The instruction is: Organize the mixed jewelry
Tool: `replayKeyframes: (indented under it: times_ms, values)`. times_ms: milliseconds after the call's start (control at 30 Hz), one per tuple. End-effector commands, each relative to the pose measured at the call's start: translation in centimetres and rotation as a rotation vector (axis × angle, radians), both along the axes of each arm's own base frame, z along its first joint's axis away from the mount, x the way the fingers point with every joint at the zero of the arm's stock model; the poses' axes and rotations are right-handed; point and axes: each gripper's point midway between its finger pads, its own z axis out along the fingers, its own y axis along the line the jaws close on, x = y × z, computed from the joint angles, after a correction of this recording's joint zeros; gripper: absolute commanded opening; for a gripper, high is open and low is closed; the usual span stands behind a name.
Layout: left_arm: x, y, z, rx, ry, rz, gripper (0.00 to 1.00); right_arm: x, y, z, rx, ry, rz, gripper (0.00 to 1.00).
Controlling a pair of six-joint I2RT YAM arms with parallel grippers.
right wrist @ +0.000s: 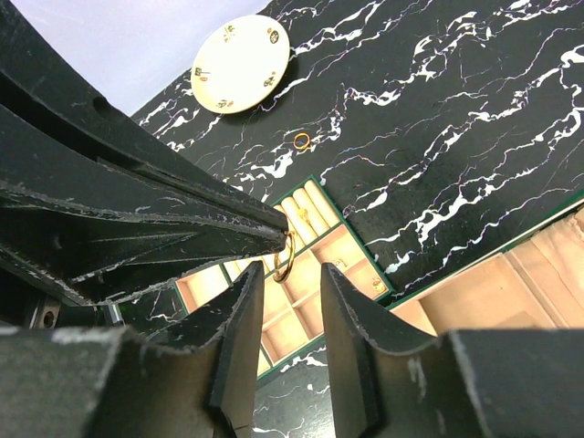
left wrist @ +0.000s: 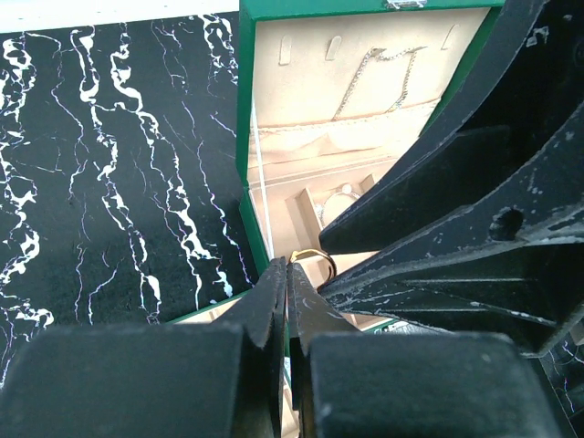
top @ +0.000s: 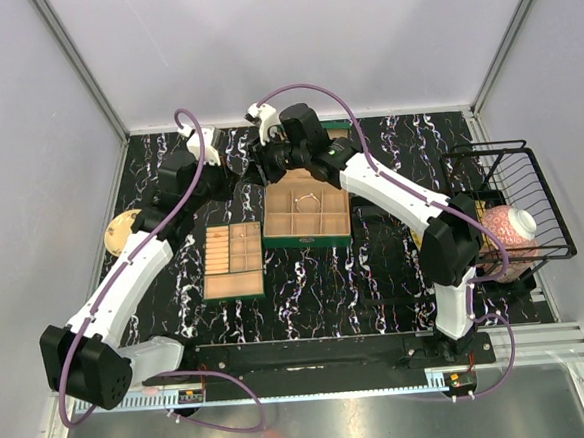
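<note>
Plate (right wrist: pixel 242 62), cream with small printed motifs, lies at the left edge of the black marbled table (top: pixel 395 262). A loose gold ring (right wrist: pixel 301 140) lies flat on the bare table just beside the plate, apart from every container.

The compartmented tray (top: pixel 221 284) sits left of centre, nearer the front edge. Small gold-toned pieces show in a few of its compartments; they are too small to identify further.

The left gripper (left wrist: pixel 287 269) is raised over the far left corner of the green jewelry box (top: pixel 309 241). Its fingers are pressed together and pinch the held gold ring (left wrist: pixel 312 252), which hangs clear of the table from their tips.

The box stands at the table's centre with its lid raised on the far side. A thin pale chain (left wrist: pixel 379 78) is draped across the lid lining. A whitish loop (left wrist: pixel 339 196) rests in one of the box's compartments.

The right gripper (right wrist: pixel 292 274) faces the left one tip to tip. Its fingers stand a narrow gap apart, with the held ring at the mouth of that gap. Contact between these fingers and the ring cannot be confirmed.

A black wire basket (top: pixel 546 201) stands at the right edge, holding a pink-patterned bowl (top: pixel 511 226).
</note>
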Motion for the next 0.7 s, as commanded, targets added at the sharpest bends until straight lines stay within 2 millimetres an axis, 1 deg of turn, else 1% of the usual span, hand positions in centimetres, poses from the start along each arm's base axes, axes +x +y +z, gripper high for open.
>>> replayKeyframes:
  times_ms: [0, 267, 300, 367, 600, 667]
  values:
    - [0.03, -0.29, 1.89, -0.035, -0.067, -0.005, 0.00, 0.03, 0.75, 2.06, 0.033, -0.056, 0.017, 0.36]
    - [-0.01, -0.36, 1.75, -0.036, -0.065, -0.009, 0.00, -0.16, 1.11, 2.04, 0.034, -0.047, 0.032, 0.27]
    - [-0.05, -0.31, 1.73, -0.035, -0.063, -0.008, 0.00, -0.15, 1.17, 1.91, 0.033, -0.046, 0.035, 0.24]
    - [-0.03, -0.31, 1.77, -0.033, -0.066, -0.009, 0.00, -0.15, 1.22, 1.79, 0.032, -0.042, 0.036, 0.22]
    - [0.01, -0.36, 1.78, -0.035, -0.067, -0.010, 0.00, -0.40, 1.67, 1.27, 0.024, -0.032, 0.048, 0.21]
    - [0.02, -0.30, 1.91, -0.036, -0.070, -0.008, 0.00, -0.39, 1.66, 1.48, 0.026, -0.038, 0.050, 0.20]
